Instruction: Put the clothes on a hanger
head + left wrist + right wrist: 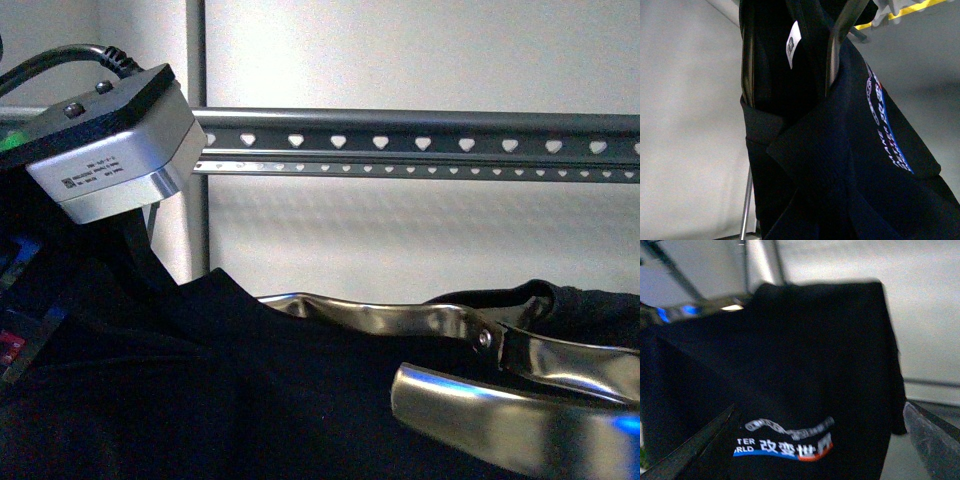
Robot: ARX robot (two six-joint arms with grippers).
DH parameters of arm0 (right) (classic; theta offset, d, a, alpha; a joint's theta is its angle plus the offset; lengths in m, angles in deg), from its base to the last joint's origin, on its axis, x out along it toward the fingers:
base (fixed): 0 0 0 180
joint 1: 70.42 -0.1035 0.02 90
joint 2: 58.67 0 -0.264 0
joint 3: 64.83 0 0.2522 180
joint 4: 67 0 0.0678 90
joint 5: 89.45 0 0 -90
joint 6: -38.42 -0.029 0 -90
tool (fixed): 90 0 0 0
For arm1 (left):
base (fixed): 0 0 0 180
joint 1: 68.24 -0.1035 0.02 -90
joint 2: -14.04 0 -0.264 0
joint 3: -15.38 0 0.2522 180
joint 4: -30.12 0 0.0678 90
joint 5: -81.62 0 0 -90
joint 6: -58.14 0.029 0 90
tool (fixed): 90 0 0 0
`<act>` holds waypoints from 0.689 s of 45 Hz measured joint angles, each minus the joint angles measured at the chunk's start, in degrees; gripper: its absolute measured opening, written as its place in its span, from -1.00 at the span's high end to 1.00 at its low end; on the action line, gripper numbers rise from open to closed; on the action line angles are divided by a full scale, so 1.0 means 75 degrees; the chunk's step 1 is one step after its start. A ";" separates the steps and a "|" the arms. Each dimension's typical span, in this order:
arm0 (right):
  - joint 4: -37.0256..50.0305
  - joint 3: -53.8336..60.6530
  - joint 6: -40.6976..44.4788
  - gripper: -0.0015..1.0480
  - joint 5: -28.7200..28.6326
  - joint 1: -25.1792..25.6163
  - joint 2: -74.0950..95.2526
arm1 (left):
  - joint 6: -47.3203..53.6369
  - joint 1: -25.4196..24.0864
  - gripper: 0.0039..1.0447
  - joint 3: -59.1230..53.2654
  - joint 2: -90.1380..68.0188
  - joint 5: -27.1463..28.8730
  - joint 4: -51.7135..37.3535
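The black T-shirt (250, 380) hangs on a small shiny coat hanger (400, 320), low in the front view. Behind and above it runs the grey rack's rail (420, 145) with heart-shaped holes. My left arm's wrist (110, 140) is at the upper left; its gripper is shut on the T-shirt (815, 165), fingers hidden in cloth. The left wrist view shows the white neck label (793, 44) and chest logo (885, 120). My right gripper (810, 450) is open, with a finger (932, 435) on either side of the shirt front, near the logo (785, 440).
A grey upright post (196, 60) of the rack stands in front of a white wall (420, 50). A thin rack leg (746, 205) shows beside the shirt. The coat hanger's flat hook (500, 410) is close to the front camera. Something yellow (910, 10) lies far off.
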 joint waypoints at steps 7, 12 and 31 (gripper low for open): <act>0.0154 -0.2107 0.3392 -0.85 -0.0224 -0.0542 0.2801 | 0.0000 -0.0012 0.93 0.0000 0.0000 0.0009 0.0000; -0.0641 -0.3430 0.6799 -0.85 -0.0239 -0.1070 0.4322 | 0.0000 -0.0015 0.93 0.0000 0.0000 0.0006 0.0000; -0.1268 -0.5473 1.1042 -0.85 0.1314 -0.2037 0.6921 | 0.0000 -0.0012 0.93 -0.0003 -0.0012 0.0000 -0.0003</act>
